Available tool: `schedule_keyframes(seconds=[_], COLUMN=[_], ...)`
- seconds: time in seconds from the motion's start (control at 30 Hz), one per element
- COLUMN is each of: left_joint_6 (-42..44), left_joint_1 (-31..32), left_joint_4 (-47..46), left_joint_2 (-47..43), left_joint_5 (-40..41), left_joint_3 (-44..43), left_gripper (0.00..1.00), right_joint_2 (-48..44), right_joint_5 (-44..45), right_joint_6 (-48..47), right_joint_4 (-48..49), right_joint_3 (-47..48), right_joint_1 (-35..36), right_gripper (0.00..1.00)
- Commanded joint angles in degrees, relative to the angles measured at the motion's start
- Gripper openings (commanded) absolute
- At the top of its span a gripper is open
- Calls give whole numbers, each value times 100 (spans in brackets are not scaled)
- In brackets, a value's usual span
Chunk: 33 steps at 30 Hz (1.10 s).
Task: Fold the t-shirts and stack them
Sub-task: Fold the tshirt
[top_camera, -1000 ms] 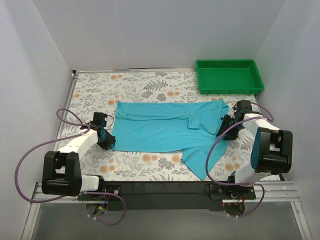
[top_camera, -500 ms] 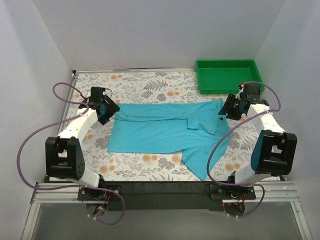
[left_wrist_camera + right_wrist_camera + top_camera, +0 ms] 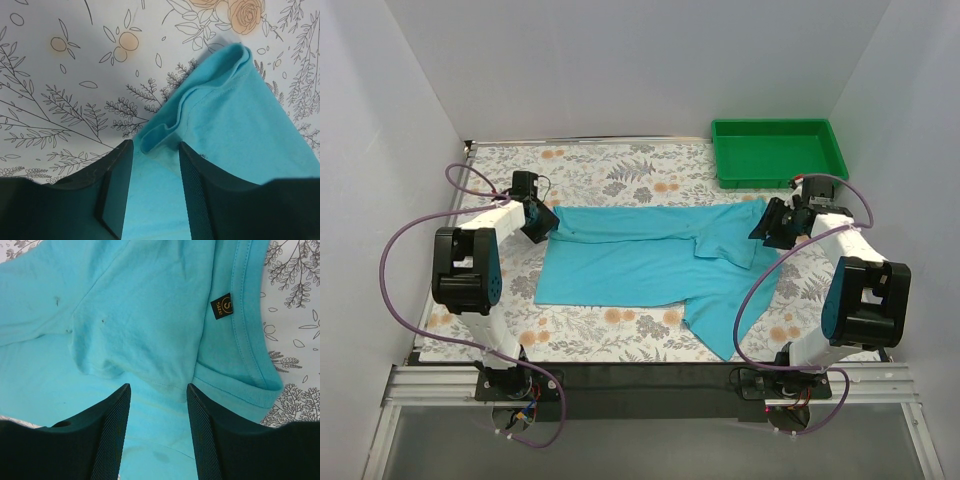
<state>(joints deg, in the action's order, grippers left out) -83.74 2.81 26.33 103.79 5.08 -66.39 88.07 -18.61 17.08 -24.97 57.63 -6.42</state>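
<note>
The turquoise t-shirt [image 3: 640, 265] lies spread across the flowered table, part folded, with one flap trailing toward the near edge. My left gripper [image 3: 544, 224] sits at the shirt's far left corner. In the left wrist view its gripper [image 3: 152, 187] is open, the jaws straddling the rolled hem corner [image 3: 162, 134]. My right gripper [image 3: 767, 226] is at the shirt's far right end by the collar. In the right wrist view this gripper [image 3: 157, 432] is open above the cloth, with the collar and its black size label [image 3: 221, 306] just beyond.
A green plastic tray [image 3: 775, 178] stands at the far right corner, just behind the right gripper. White walls close in the table [image 3: 620, 170] on three sides. The arm bases and purple cables occupy the near edge.
The left arm swung from the shirt's near left edge up to its far left corner. The right gripper shifted from the shirt's right edge toward the far right collar end.
</note>
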Motion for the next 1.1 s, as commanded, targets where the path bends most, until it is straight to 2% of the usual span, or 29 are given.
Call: schedule_keyframes(seconds=[0.0, 0.2, 0.37, 0.5, 0.6, 0.73, 0.8, 0.83, 0.87, 1.07], left_joint_6=[156, 201, 166, 139, 192, 350, 403, 420, 446, 447], left_joint_1=[-8, -8, -26, -140, -272, -272, -272, -272, -272, -228], left_joint_4=[-172, -163, -163, -154, -84, -58, -31, -31, -31, -250], left_joint_2=[-52, -34, -236, -315, -394, -596, -710, -737, -763, -475], left_joint_5=[81, 160, 274, 335, 274, 230, 117, 46, -15, -673], left_joint_3=[-85, 135, 468, 654, 619, 373, 163, 75, 4, -637], left_gripper=[38, 24, 20, 12, 12, 26, 41, 41, 46, 47], right_joint_2=[-62, 17, -44, -36, 26, 157, 306, 359, 412, 1115], right_joint_5=[-169, -204, -196, -222, -257, -143, -73, -55, -55, -151], right_joint_6=[-82, -100, -100, -100, -73, 32, 172, 234, 278, 489], right_joint_4=[247, 291, 387, 501, 633, 870, 1055, 1134, 1204, 1661], right_joint_3=[-67, -111, -155, -155, -41, 222, 415, 416, 538, 1066], right_joint_1=[-35, -35, -35, -35, -35, -70, -149, -176, -202, -351], right_gripper=[47, 47, 47, 47, 46, 46, 46, 46, 46, 44])
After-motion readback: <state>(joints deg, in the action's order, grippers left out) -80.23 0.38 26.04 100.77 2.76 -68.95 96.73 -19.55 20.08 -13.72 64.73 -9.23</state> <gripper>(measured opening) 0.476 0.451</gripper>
